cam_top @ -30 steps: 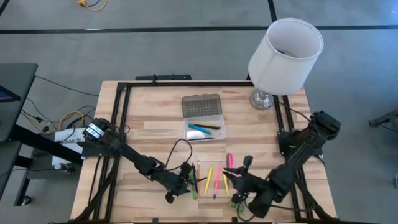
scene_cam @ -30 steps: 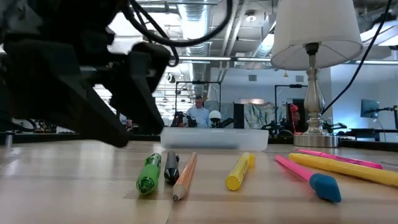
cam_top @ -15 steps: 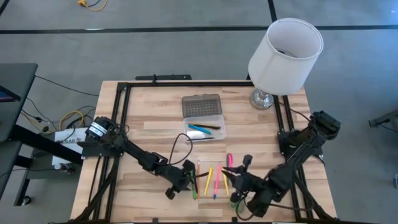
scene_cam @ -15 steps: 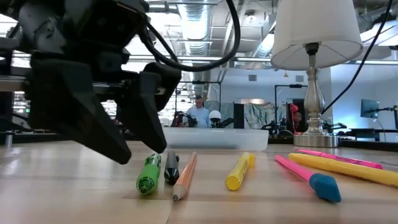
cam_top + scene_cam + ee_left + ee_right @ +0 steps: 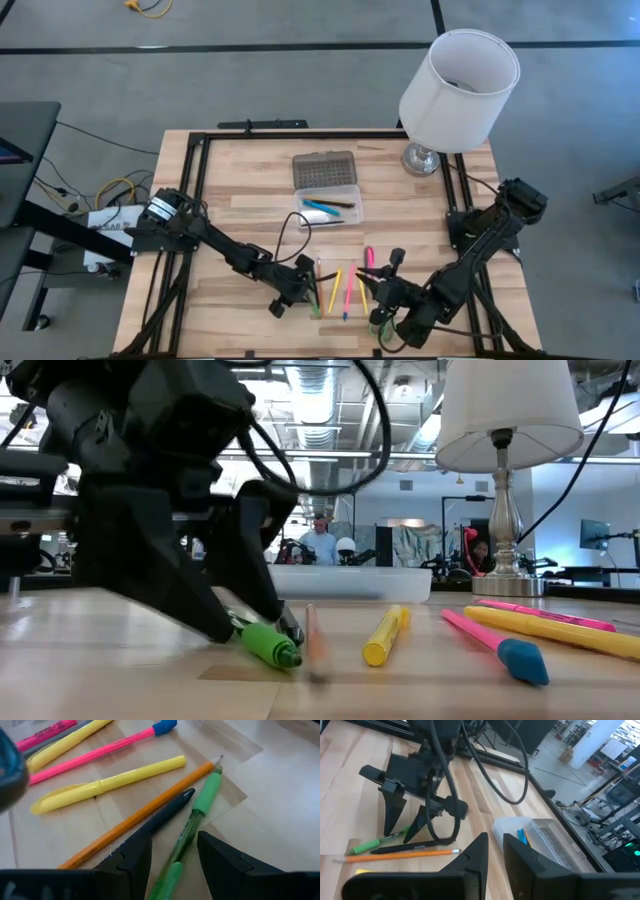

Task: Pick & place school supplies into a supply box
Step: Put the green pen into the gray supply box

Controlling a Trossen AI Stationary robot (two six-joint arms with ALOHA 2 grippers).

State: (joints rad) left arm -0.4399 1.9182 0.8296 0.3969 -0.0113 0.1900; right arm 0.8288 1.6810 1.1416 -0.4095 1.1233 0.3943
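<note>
Down low on the wooden table point(image 5: 240, 225), the left gripper point(image 5: 174, 851) is set with its fingers open on both sides of a green pen point(image 5: 192, 820), which lies beside an orange pencil point(image 5: 145, 812). Farther back, the supply box point(image 5: 328, 207) is seen with its lid open. The right gripper point(image 5: 492, 846) is held empty, fingers narrowly apart.
</note>
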